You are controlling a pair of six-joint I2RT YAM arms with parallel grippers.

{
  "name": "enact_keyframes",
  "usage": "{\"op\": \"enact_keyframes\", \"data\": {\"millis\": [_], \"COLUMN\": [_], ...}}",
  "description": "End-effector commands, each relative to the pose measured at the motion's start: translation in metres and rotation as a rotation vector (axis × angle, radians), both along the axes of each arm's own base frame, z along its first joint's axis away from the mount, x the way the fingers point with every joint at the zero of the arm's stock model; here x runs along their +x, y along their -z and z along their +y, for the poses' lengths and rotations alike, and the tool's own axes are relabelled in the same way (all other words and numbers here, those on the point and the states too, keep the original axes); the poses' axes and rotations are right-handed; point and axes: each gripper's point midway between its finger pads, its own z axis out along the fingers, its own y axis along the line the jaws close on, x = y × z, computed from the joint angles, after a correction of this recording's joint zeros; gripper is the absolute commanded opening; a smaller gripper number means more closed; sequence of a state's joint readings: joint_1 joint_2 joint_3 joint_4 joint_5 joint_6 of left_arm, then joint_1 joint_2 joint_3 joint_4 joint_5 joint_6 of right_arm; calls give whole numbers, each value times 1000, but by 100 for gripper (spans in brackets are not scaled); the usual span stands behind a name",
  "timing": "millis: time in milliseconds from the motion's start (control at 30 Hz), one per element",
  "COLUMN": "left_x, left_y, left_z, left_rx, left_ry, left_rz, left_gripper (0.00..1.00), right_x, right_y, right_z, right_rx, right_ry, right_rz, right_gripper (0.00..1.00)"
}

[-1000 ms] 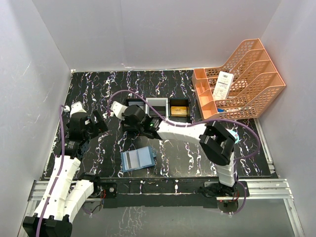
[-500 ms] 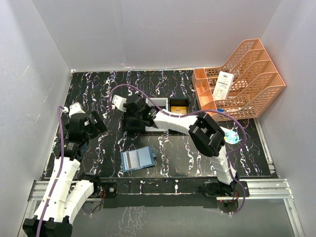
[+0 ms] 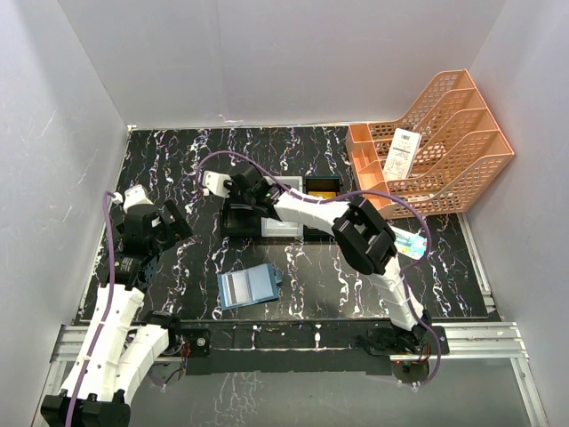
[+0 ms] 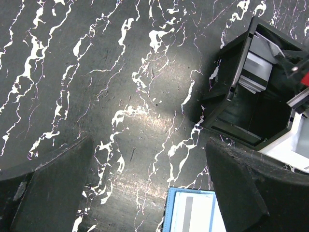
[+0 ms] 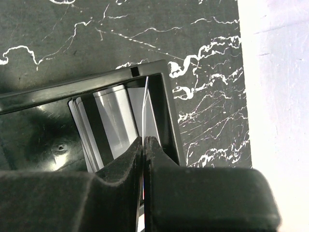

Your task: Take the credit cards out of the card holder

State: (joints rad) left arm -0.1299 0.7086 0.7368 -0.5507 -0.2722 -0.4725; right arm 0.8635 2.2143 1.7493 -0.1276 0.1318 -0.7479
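Hanging over the left compartment of the tray, the right gripper has its fingers pressed together. A greyish credit card sits inside, and a thin pale edge stands at the tips; whether it is gripped I cannot tell. Left of the tray, the left gripper hovers spread wide, holding nothing. The card holder lies open nearer the arms than the tray.

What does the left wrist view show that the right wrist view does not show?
Only the left wrist view: the open left gripper and a corner of the card holder. Both: the right gripper, shut, apparently on a thin card seen edge-on, and the tray's black compartment holding greyish cards, on the marbled table.
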Motion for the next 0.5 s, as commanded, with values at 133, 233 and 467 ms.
{"op": "enact_keyframes", "data": {"millis": [133,233,467], "left_x": [0,0,-1], "left_y": [-8,-8,-10], "left_z": [1,1,2], "left_rx": [1,0,5], "left_ry": [5,5,-3], "left_rz": [-31,-32,-36], "left_gripper": [99,99,99], "right_x": [12,14,23], "right_y": [-10,-4,8], "right_z": [1,-2,-5], "right_rx": [-81,-110,-129], "right_ry": [-21,-17,28], "right_rz": [-81,-94,-126], "right_gripper": [0,0,0]}}
